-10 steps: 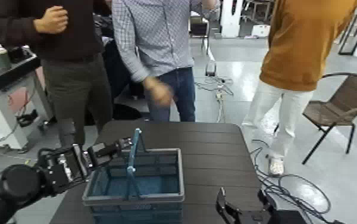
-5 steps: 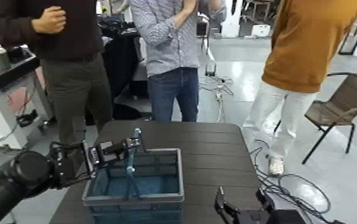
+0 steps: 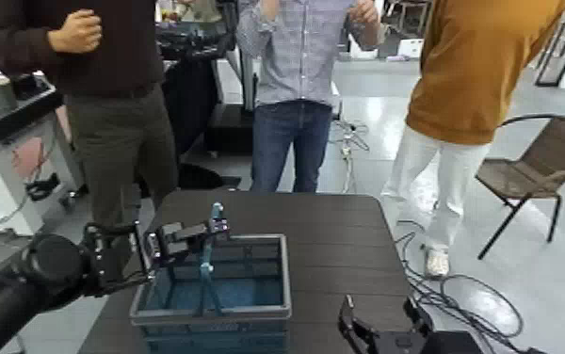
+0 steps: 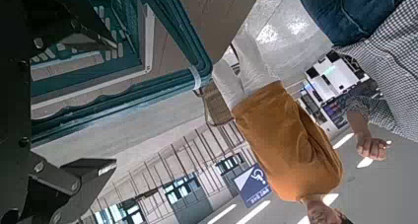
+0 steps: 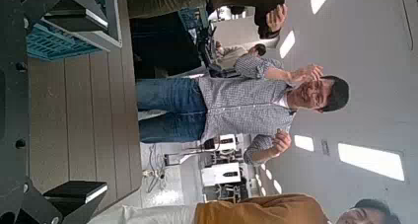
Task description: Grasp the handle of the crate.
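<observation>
Crate handle (image 4: pixel 128 93) btwn L end effector (image 4: pixel 84 101) fingers.

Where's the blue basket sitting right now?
In the head view, the basket sits on the near left part of the dark table, with the robot's left hand up at its raised handle.

It looks like a lab or workshop, with cables (image 3: pixel 475 292) loose across a glossy grey floor (image 3: pixel 362 113), equipment on a white bench (image 3: pixel 13 160), strip lights (image 5: pixel 371 162) overhead and people (image 3: pixel 296 94) standing about.
</observation>
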